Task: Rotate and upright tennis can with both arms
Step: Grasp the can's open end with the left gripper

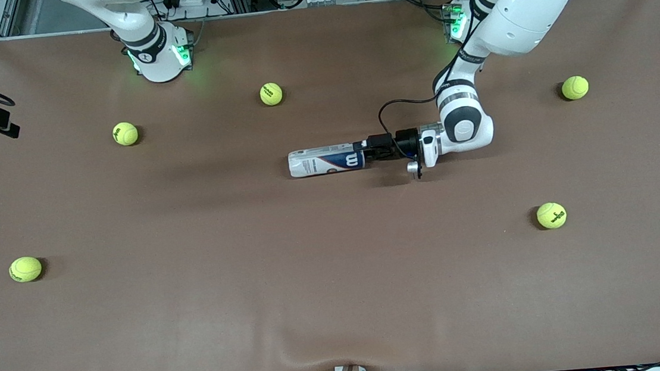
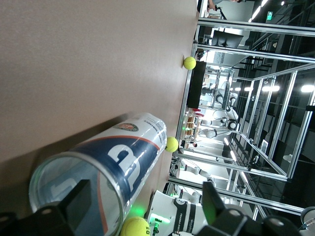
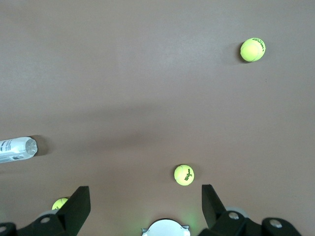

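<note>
The tennis can (image 1: 328, 160) lies on its side mid-table, a clear tube with a white and navy label; its end also shows in the right wrist view (image 3: 17, 150). My left gripper (image 1: 370, 151) is low at the can's end toward the left arm's end, open. In the left wrist view the can (image 2: 123, 157) runs away from the left gripper (image 2: 145, 199). One finger (image 2: 78, 199) overlaps the can's rimmed end; whether it is inside I cannot tell. The other finger (image 2: 211, 199) stands apart from the can's wall. My right gripper (image 3: 145, 201) hangs high over the table, open and empty.
Several yellow-green tennis balls lie scattered on the brown table: one (image 1: 271, 94) farther from the front camera than the can, one (image 1: 575, 87) and one (image 1: 551, 215) toward the left arm's end, two (image 1: 125, 133) (image 1: 25, 269) toward the right arm's end. The right arm's base (image 1: 158, 57) stands at the table's edge.
</note>
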Motion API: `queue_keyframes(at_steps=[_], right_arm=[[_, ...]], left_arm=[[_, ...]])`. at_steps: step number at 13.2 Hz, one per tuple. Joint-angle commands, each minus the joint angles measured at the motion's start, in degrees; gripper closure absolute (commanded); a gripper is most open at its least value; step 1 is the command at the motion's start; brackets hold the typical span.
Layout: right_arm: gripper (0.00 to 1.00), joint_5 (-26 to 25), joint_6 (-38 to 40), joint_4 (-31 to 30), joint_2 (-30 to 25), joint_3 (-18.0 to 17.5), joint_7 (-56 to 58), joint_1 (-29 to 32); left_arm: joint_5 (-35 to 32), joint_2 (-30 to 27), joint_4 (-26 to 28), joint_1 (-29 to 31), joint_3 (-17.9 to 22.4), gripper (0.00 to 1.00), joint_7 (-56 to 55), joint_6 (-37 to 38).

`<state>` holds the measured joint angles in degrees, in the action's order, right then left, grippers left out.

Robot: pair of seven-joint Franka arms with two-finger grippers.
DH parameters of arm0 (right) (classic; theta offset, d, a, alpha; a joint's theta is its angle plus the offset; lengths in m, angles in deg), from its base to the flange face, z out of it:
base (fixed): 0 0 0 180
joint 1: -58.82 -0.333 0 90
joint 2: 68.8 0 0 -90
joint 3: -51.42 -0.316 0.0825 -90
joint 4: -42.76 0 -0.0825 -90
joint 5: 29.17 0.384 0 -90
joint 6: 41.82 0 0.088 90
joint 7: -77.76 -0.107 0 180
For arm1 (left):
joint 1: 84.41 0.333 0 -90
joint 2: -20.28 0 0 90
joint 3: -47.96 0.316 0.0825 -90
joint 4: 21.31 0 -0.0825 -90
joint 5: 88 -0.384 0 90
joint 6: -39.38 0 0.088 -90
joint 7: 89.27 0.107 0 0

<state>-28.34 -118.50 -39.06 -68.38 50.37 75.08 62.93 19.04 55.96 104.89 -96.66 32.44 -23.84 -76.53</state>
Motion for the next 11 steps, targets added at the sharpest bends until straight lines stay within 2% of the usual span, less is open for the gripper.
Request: queue_keyframes(at_steps=[1, 3, 4, 11], right_arm=[[0.00, 0.4, 0.1, 0.4, -0.2, -1.0, -0.3, 1.2], [0.00, 0.5, 0.1, 0.4, -0.2, -1.0, -0.3, 1.2], [0.00, 0.5, 0.1, 0.4, -0.2, -1.0, -0.3, 1.2], [0.00, 0.5, 0.1, 0.4, -0.2, -1.0, -0.3, 1.2]], left_arm=[[1.9, 1.3, -2.3, -0.6, -0.1, 0.48, 1.3, -0.6], [1.8, 1.6, -2.5, -0.6, -0.1, 0.87, 1.3, -0.6], [1.6, 1.6, -2.5, -0.5, -0.1, 1.00, 1.3, -0.6], [1.0, -0.3, -4.9, 0.4, -0.6, 1.00, -2.8, 0.4]])
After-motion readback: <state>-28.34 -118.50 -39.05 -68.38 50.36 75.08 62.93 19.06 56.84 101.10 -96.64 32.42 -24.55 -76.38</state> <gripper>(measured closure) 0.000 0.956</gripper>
